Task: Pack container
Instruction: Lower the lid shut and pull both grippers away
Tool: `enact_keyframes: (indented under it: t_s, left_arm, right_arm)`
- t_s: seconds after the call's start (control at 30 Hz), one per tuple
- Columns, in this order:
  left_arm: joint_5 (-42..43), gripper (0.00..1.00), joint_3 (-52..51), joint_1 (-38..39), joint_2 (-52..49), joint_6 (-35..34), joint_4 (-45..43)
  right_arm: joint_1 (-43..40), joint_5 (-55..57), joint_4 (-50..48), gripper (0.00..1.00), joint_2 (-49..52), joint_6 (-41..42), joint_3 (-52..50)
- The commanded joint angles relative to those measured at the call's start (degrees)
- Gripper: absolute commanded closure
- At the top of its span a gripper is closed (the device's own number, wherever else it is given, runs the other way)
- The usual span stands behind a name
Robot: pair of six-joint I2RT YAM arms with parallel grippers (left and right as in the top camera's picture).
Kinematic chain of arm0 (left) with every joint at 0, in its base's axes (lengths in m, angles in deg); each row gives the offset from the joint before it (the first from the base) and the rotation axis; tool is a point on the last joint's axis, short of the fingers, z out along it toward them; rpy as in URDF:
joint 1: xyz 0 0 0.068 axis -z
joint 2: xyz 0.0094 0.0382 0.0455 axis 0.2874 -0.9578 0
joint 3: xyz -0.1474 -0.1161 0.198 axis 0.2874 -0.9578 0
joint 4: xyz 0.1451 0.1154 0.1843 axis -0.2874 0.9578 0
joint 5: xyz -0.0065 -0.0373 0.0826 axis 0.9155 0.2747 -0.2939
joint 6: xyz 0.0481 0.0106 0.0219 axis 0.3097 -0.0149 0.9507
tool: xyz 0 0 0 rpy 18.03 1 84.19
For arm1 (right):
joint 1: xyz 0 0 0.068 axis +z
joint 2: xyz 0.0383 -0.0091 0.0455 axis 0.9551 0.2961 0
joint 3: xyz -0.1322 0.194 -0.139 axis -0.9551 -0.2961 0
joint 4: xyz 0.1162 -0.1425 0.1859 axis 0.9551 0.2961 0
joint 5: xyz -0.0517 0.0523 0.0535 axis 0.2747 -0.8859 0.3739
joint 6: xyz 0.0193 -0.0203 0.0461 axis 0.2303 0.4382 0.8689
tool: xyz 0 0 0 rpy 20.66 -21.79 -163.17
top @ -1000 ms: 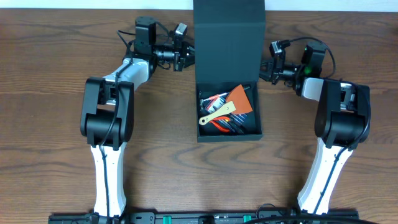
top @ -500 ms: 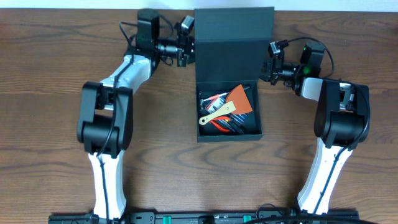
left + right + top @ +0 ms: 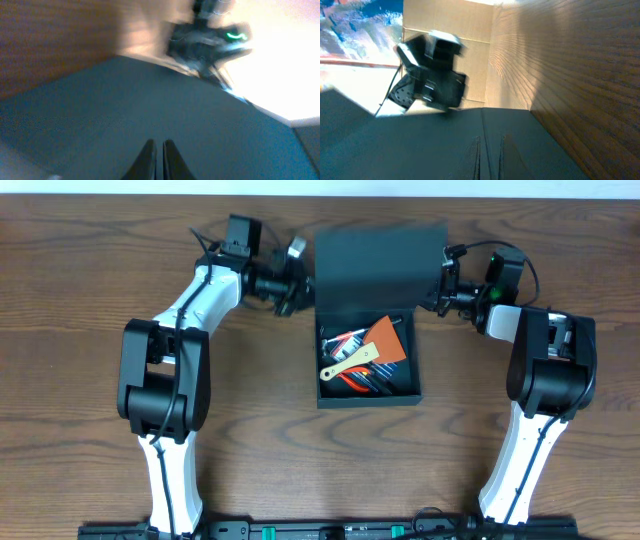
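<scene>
The container sits mid-table, a dark teal-grey box with its flap lid raised and tilted back behind the opening. Inside lie an orange scraper with a tan handle and several red and black tools. My left gripper is shut, its tips against the lid's left side; in the left wrist view the fingers rest on the teal lid surface. My right gripper touches the lid's right edge; its fingers are close together against the lid.
The brown wooden table surrounds the box. Both arm bases stand at the front edge, left and right. The right arm shows blurred in the left wrist view, the left arm in the right wrist view.
The lid has swung from standing far back to a more upright lean behind the box. The left gripper has moved down along its left edge; the right gripper has stayed at its right edge.
</scene>
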State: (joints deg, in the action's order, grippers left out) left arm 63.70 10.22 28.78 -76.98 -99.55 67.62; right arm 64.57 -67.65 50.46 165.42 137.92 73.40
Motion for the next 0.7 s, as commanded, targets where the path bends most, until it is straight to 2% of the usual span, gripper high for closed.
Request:
enact_keyframes:
  t_s: [0.0, 0.1, 0.3, 0.37, 0.4, 0.43, 0.5, 0.53, 0.57, 0.6, 0.63, 0.67]
  left_arm:
    - [-14.9, 0.95, 0.0, 0.2, 3.7, 22.2, 8.4]
    - [-18.4, 0.94, 0.0, 0.2, 6.3, 24.9, 11.6]
    - [-26.9, 0.94, 0.0, 0.2, 10.8, 25.6, 16.0]
    - [-33.4, 0.83, 0.0, 0.2, 12.3, 27.1, 17.1]
    - [-36.0, 0.72, 0.0, 0.2, 12.8, 27.6, 17.3]
    - [-38.4, 0.66, 0.0, 0.2, 13.4, 28.5, 17.3]
    - [-41.8, 0.66, 0.0, 0.1, 14.3, 29.0, 17.5]
    - [-43.6, 0.64, 0.0, 0.0, 14.8, 29.0, 17.6]
    - [-45.1, 0.57, 0.0, -0.2, 15.1, 29.0, 17.7]
    - [-46.4, 0.45, 0.0, -0.3, 15.3, 29.0, 17.9]
    - [-47.7, 0.39, 0.0, -0.5, 15.6, 29.0, 18.3]
    - [-48.8, 0.37, 0.0, -0.7, 15.9, 29.0, 18.7]
  right_arm:
    - [-0.4, -1.2, -0.1, 0.99, 0.5, 0.4, 0.5]
    - [-0.4, -1.2, -0.1, 0.99, 0.5, 0.4, 0.5]
    - [-0.4, -1.2, -0.1, 0.99, 0.5, 0.4, 0.5]
    - [-0.4, -1.2, -0.5, 0.99, 0.5, 0.3, 0.5]
    - [-0.4, -1.2, -1.5, 0.99, 0.5, 0.3, 0.5]
    - [-0.4, -1.2, -3.4, 0.99, 0.5, 0.3, 0.5]
    - [-0.5, -1.2, -9.3, 0.99, 0.5, 0.8, 0.5]
    - [-0.7, -1.0, -13.0, 0.99, 0.5, 2.1, 0.7]
    - [-0.8, -0.9, -17.3, 0.99, 0.5, 3.7, 0.8]
    - [-1.0, -0.9, -22.0, 0.98, 0.5, 6.0, 1.0]
    - [-1.2, -1.2, -27.7, 0.98, 0.5, 9.4, 1.3]
    - [-1.2, -1.2, -32.8, 0.96, 0.5, 13.3, 1.7]
